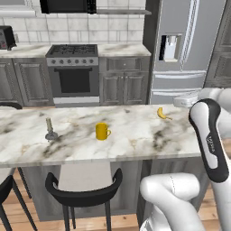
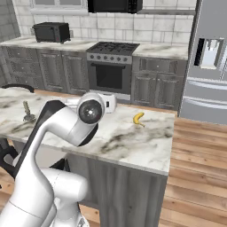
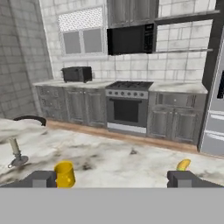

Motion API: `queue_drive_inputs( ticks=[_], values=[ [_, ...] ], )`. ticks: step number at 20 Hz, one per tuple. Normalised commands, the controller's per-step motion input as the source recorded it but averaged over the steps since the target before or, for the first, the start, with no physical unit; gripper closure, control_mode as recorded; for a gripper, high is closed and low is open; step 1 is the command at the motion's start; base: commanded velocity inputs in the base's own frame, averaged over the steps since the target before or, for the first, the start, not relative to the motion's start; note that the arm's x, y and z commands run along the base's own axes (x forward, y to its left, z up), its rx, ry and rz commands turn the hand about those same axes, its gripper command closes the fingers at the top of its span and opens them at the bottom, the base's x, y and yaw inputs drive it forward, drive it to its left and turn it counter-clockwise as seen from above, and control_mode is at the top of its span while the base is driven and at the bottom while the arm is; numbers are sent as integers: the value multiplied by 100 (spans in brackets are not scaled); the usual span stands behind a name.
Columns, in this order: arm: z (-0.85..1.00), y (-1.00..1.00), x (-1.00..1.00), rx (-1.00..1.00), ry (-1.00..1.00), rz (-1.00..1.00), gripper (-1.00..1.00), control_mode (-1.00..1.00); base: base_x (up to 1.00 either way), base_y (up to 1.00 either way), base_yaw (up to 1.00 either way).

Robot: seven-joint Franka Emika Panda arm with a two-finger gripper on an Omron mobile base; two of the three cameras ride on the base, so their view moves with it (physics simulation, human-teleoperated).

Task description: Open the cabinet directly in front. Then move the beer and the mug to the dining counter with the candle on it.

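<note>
Hovering wide open, claw (image 3: 112, 178) holding nothing above the marble surface (image 1: 135, 135); yellow mug (image 3: 64, 174) at 8 o'clock, banana (image 3: 183, 165) at 4, candle (image 3: 16, 152) at 9.

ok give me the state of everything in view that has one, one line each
mug: upright on the dining counter, nothing gripping it
candle: upright on its base, on the same counter, left of the mug
banana: lying flat near the counter's far right edge
pincer: open, holding nothing, above the counter
oven door: shut
fridge doors: shut
base cabinet doors: shut
</note>
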Motion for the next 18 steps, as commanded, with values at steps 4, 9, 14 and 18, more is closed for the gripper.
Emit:
queue_drive_inputs(
  ticks=[4, 9, 14, 18],
  values=[
    [0, 0, 0, 0, 0, 0, -100, 100, -16, 0, -64],
    [0, 0, 0, 0, 0, 0, -100, 100, -7, -5, -87],
    [0, 0, 0, 0, 0, 0, -100, 100, 0, 0, -97],
    [0, 0, 0, 0, 0, 0, -100, 100, 0, 0, -99]
  ],
)
